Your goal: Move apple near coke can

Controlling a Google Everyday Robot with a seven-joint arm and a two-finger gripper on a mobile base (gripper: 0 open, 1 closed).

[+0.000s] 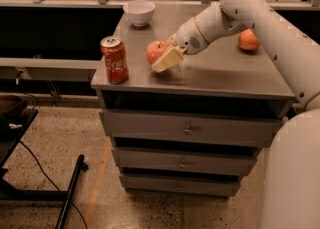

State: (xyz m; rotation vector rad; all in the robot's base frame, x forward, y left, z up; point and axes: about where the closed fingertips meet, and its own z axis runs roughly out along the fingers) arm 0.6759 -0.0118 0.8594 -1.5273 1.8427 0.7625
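Observation:
The reddish-pink apple (155, 50) is over the left-middle of the grey cabinet top (225, 75), a short way right of the red coke can (114, 60). The can stands upright near the front-left corner. My gripper (165, 53) reaches in from the right and is shut on the apple. One pale finger (168, 59) lies across the apple's front right side; the other is mostly hidden behind it. I cannot tell whether the apple touches the top or hangs just above it.
A white bowl (139, 12) sits at the back left of the top. An orange fruit (248, 40) lies at the right. Drawers (187, 130) are below. A black stand's leg (70, 193) lies on the floor at the left.

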